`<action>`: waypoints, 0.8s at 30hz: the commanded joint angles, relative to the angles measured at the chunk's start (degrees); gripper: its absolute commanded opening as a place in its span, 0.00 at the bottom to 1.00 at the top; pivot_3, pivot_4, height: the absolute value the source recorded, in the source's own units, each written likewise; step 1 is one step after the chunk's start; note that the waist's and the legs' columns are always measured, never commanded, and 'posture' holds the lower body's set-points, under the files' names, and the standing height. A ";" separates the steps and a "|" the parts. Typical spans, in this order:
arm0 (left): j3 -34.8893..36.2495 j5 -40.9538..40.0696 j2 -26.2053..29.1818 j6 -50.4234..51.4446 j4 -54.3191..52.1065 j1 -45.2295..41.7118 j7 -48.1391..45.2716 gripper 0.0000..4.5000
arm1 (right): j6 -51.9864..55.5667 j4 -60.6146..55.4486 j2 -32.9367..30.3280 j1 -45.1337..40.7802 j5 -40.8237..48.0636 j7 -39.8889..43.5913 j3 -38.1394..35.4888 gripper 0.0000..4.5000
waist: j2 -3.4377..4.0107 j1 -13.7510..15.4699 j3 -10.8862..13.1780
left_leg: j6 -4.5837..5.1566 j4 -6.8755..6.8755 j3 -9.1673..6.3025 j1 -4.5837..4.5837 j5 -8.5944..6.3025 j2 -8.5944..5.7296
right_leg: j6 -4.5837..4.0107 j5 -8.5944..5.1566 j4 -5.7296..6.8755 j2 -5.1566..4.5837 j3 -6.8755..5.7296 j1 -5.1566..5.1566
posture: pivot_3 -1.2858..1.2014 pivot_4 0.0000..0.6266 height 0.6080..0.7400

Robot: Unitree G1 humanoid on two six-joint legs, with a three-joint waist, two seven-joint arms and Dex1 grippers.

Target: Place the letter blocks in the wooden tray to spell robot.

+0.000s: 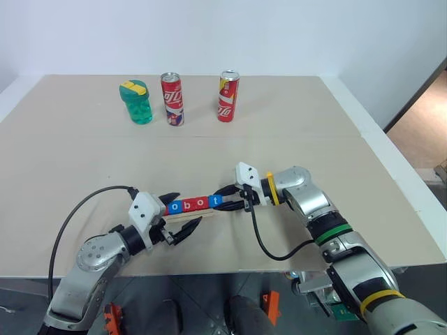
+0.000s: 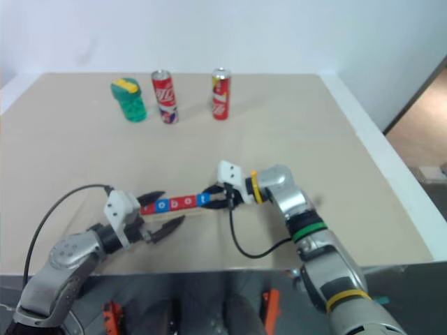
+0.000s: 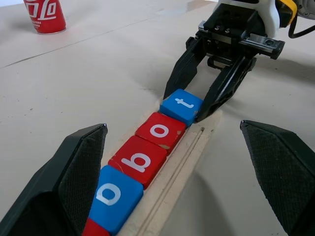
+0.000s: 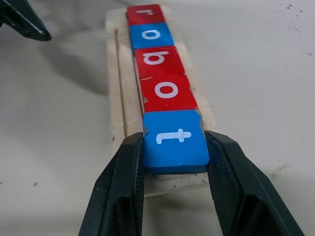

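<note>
Beige tabletop: right hand (image 4: 174,162) grips blue t block (image 4: 174,140) on wooden tray (image 4: 118,73); left hand (image 3: 177,177) spread.

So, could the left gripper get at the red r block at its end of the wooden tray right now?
Probably yes. The left gripper is open and straddles that end of the pale wooden tray, with the red square r block just ahead. The right gripper is shut on the blue t block at the far end.

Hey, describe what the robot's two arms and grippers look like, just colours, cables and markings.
Both arms are silver-grey metal with black joints. Each gripper, left and right, has a white wrist block and two black, textured fingers. A black cable loops from each wrist. The right arm also carries yellow and green bands.
</note>
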 commanded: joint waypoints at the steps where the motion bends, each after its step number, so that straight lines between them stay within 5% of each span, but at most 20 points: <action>1: 0.60 0.07 0.56 0.03 -2.51 0.29 0.46 1.00 | -1.40 0.99 0.47 -1.79 -0.62 0.41 -0.83 0.39 | 0.00 -0.01 0.00 | 0.00 0.00 0.00 0.00 0.00 0.00 | 0.00 0.00 0.00 0.00 0.01 0.00 | 0.52 0.24 1.00; 24: -0.47 0.60 0.76 -0.20 -1.11 -0.53 -0.32 1.00 | 4.51 -3.78 -0.13 0.17 0.37 0.25 -1.80 0.39 | 0.00 -0.06 0.00 | 0.00 0.03 -0.01 0.00 0.00 0.00 | -0.01 0.01 0.02 0.00 0.01 0.01 | 0.52 0.24 1.00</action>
